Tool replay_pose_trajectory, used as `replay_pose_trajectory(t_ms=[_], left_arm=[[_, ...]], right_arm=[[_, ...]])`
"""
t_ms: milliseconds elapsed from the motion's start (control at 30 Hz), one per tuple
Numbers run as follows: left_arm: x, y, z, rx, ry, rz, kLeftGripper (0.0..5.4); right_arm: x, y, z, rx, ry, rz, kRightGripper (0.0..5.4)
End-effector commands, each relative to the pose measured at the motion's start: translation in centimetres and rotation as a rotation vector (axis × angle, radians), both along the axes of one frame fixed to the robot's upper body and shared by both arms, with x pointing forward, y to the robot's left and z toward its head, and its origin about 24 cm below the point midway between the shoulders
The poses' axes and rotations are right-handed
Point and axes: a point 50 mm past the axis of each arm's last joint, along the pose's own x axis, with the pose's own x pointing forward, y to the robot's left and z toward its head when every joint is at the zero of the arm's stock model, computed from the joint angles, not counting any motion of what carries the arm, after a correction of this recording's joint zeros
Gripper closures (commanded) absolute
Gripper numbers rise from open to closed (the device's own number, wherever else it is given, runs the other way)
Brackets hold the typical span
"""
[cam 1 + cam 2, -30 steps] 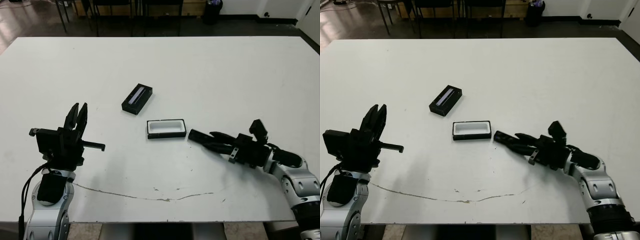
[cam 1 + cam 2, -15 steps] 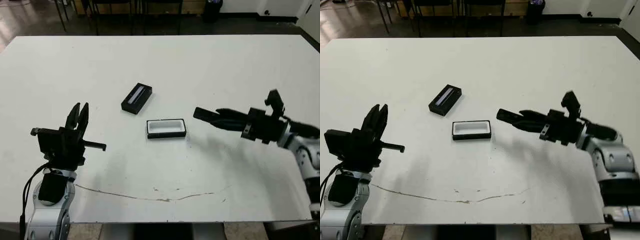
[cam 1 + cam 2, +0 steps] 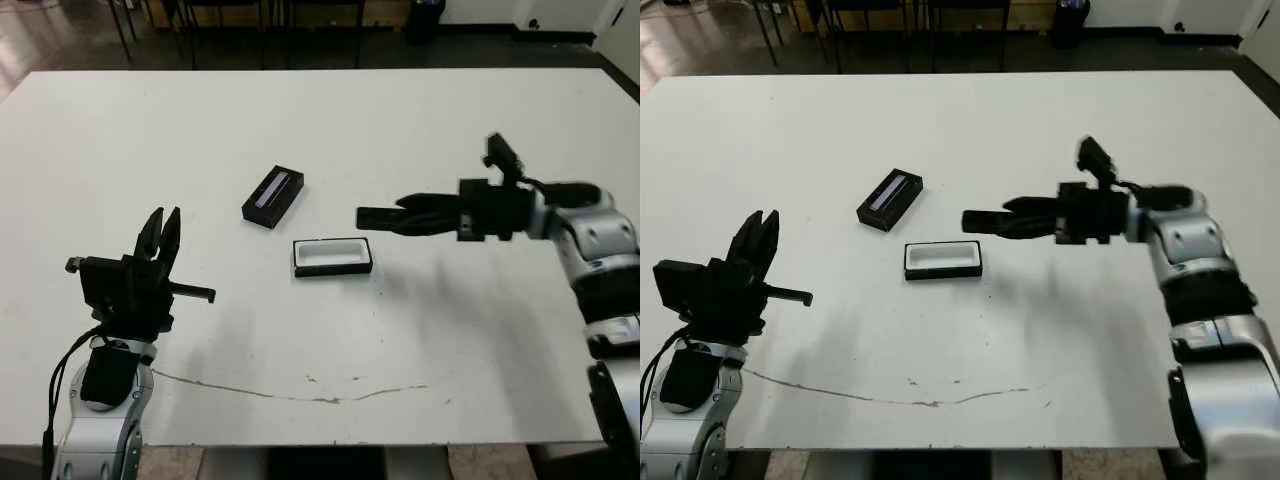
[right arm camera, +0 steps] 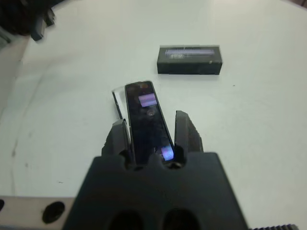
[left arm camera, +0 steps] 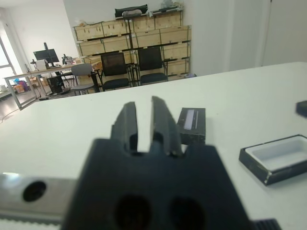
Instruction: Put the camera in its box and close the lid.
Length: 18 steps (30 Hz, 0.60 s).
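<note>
Camera [image 3: 378, 216] riding clamped in right gripper [image 3: 415, 214], hovering beside box [image 3: 332, 256], lining up for insertion; left gripper [image 3: 160, 232] idling, fingers narrow.

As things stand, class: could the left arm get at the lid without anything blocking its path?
Probably yes. Only bare table lies between the left gripper and the lid. The box and the right gripper, holding the camera, sit off to the side.
</note>
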Motion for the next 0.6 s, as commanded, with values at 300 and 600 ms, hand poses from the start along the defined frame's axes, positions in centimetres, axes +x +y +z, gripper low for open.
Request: replay_pose_trajectory(t_ms=[300, 600], left_arm=[[-0.1, -0.1, -0.7, -0.005, 0.035, 0.016, 5.40], [0.0, -0.3, -0.8, -0.009, 0.029, 0.008, 5.40]], right_arm=[[0.6, 3.2, -0.1, -0.176, -0.096, 0.143, 5.17], [0.4, 3.9, -0.6, -0.234, -0.121, 0.181, 5.17]])
